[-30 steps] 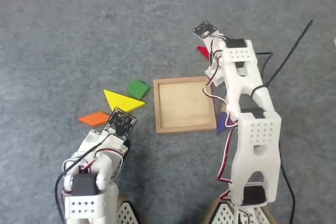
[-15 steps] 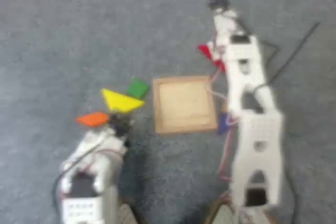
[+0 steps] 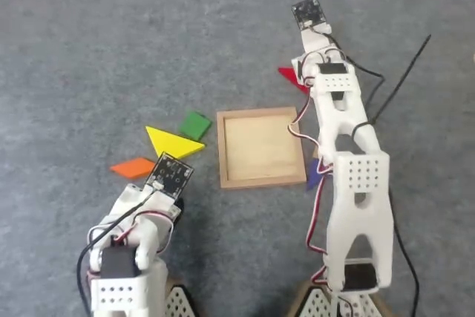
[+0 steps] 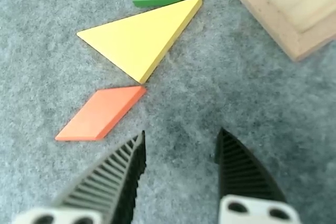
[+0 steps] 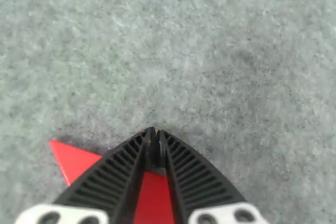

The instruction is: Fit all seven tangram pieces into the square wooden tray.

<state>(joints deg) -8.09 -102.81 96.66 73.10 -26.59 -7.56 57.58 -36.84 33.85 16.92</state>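
Outwardly, grey carpet (image 3: 89,72) ran open on every side of the one square wooden tray (image 3: 222,150), widest toward the far edge and the left. The tray lay flat mid-table, its floor showing bare wood.

Five pieces could be counted, all on the carpet outside the tray. Three lay to its left: one green square (image 3: 195,125), one yellow triangle (image 3: 172,142) and one orange slanted piece (image 3: 133,168). The green square sat just beside the yellow triangle's far corner. The orange piece met the triangle's near point corner to corner, touching or nearly so. A narrow strip of carpet separated the triangle from the tray's left rim. One red triangle (image 3: 289,76) lay just beyond the tray's far right corner. One blue piece (image 3: 312,177) peeked out at the near right corner, mostly hidden under the right arm (image 3: 349,176).

The left gripper (image 4: 181,135) hung over bare carpet near the orange piece, its jaws spread apart and holding nothing. The right gripper (image 5: 155,132) stood over the red triangle with its jaws pressed together tip to tip, nothing between them. The left arm (image 3: 133,243) sat at the near edge.
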